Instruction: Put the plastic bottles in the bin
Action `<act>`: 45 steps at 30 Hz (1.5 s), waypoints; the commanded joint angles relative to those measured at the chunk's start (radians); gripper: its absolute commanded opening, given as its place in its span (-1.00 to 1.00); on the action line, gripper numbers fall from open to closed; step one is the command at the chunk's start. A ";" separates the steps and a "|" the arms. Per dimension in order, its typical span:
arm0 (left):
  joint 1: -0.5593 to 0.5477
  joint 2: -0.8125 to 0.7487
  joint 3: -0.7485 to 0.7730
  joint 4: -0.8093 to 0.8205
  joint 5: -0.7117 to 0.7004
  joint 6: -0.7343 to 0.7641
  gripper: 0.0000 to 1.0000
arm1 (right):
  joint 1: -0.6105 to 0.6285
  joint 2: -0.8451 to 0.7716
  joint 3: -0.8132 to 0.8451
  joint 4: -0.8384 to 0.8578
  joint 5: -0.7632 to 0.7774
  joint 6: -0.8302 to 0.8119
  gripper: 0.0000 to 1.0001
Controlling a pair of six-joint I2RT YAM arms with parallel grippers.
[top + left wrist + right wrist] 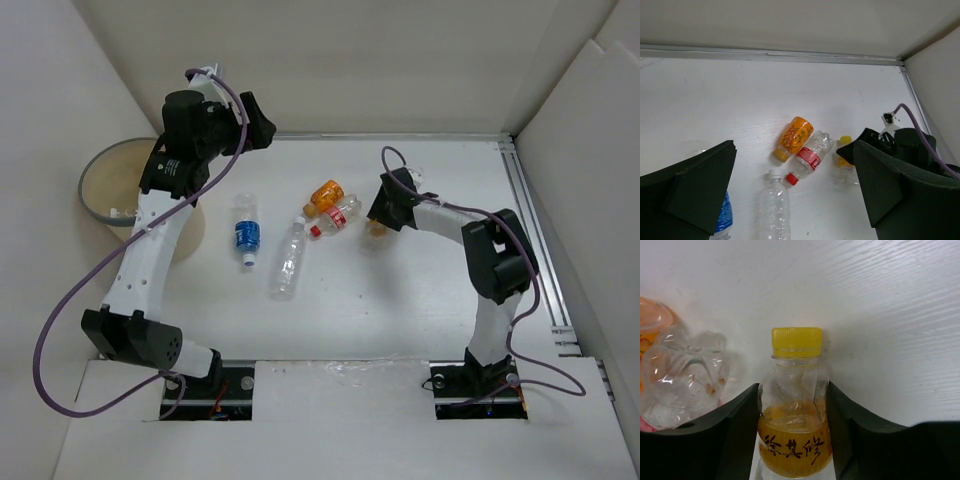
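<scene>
Right jaws (792,395) are pinched tight on the yellow-capped bottle (795,440). It lies straight along them, cap pointing away from the wrist. It's the one farthest from the bin (92,165), so that's a long carry across the counter (400,300). Left jaws (794,150) are spread wide with nothing in them, much nearer the bin. Count: five bottles out, the other four (246,232) lying between, one bin.

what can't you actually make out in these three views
- Bin, top view: the left arm covers much of it; its contents cannot be seen.
- Yellow-capped bottle, right wrist view: bottom cut off by the frame edge; in the top view the right gripper hides most of it.
- Blue-label bottle, left wrist view: mostly behind the left gripper's finger.
</scene>
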 commanded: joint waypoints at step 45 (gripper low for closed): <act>-0.422 0.205 -0.212 0.985 0.686 -0.416 -0.57 | -0.118 -0.548 -0.114 1.106 -1.007 0.267 -0.92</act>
